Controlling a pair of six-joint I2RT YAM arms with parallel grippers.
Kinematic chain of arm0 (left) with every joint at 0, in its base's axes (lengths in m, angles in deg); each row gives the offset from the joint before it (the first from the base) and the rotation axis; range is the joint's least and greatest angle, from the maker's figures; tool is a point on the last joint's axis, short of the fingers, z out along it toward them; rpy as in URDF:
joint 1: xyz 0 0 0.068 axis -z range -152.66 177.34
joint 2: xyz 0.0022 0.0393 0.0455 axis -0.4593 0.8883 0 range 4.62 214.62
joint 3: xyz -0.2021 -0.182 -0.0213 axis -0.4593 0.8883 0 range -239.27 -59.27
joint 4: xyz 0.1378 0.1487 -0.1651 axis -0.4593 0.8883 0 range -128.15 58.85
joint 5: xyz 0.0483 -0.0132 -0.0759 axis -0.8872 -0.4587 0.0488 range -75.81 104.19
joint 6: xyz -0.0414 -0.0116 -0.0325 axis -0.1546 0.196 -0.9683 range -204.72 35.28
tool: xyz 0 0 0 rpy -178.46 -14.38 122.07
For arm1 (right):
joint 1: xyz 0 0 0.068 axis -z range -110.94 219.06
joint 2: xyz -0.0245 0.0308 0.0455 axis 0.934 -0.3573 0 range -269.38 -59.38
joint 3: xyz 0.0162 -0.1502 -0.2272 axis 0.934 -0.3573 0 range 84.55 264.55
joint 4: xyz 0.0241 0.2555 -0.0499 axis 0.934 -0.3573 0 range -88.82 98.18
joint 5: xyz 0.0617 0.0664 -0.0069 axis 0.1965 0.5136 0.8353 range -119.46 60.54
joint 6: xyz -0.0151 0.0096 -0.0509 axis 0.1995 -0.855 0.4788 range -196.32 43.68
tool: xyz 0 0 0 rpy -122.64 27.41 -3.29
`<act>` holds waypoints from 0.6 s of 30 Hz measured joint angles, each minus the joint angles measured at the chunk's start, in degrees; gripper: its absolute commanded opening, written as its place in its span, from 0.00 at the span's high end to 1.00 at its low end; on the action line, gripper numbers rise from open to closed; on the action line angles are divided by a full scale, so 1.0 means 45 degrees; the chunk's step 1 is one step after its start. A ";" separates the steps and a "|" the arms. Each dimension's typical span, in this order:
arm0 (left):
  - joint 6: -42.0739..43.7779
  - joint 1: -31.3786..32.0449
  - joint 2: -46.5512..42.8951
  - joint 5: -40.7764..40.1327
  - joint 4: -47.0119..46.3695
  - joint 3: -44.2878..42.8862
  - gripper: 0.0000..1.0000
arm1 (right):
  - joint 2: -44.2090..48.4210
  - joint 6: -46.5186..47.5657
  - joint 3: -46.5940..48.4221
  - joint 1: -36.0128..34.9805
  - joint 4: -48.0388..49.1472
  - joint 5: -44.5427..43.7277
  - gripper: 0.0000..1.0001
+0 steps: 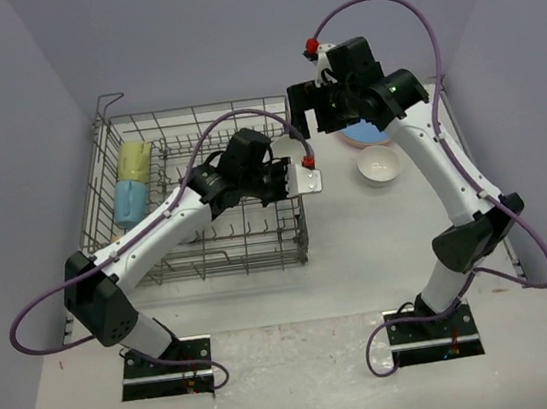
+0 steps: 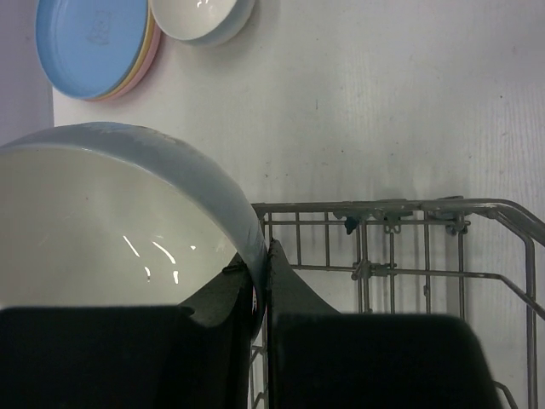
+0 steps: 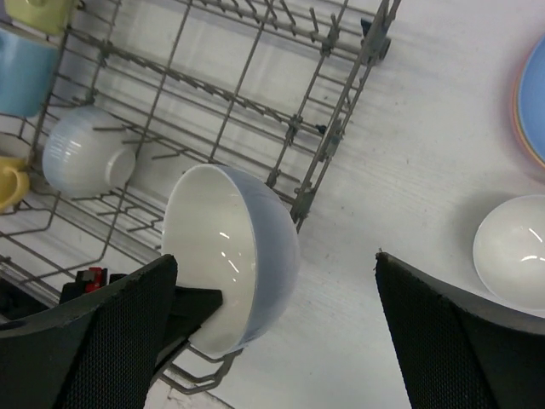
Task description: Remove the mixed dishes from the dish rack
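On the bench [image 1: 361, 253]: matte white top, faintly scuffed, boxed in by plain lavender-grey walls [image 1: 230, 29] on three sides.

Dish rack [image 1: 208, 243] sits on the left half. It's grey metal wire, rectangular, with rows of upright tines and a rounded rim rail.

Left hand [image 1: 290, 179] reaches across the rack to its right wall and is clamped on the rim of a bowl [image 3: 230, 256], one finger inside and one outside. Bowl is tipped on edge and held off the bench. It's deep and round, glossy white inside with light glints, smooth pale blue-grey outside.

Right hand [image 1: 322, 112] hovers past the rack's far right corner, fingers spread wide, holding nothing. Its pads [image 3: 460, 332] are black with a fine mesh texture.

In the rack:
- ribbed bowl [image 3: 85, 158], pale, lying on its side among the tines
- light blue mug [image 3: 25, 68] and yellow-green mug [image 3: 38, 10] at the left end
- yellow mug [image 3: 8, 183], only a sliver at the frame edge

Right of the rack, on the bench:
- plates [image 2: 94, 43], flat and round, stacked, blue on top with orange-yellow and pink edges showing below
- white bowl [image 1: 379, 165], small, upright, just beside the stack
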 measured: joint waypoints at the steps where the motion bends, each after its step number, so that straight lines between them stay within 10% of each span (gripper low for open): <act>1: 0.0219 0.0083 0.0117 -0.0044 0.0199 -0.0112 1.00 | -0.0175 0.0151 -0.0053 -0.0005 -0.0189 0.0083 0.01; 7: 0.0962 0.0311 0.0418 -0.0243 0.0806 -0.0554 1.00 | -0.0505 0.0549 -0.0743 -0.0005 -0.0889 0.0204 0.07; 13: 0.1311 0.0437 0.0466 -0.0748 0.0996 -0.0913 1.00 | -0.0821 0.0588 -0.1073 -0.0005 -0.1122 -0.0073 0.40; 18: 0.1598 0.0792 0.0753 -0.1268 0.0903 -0.1171 1.00 | -0.1132 0.0568 -0.1195 -0.0121 -0.1185 -0.0452 1.00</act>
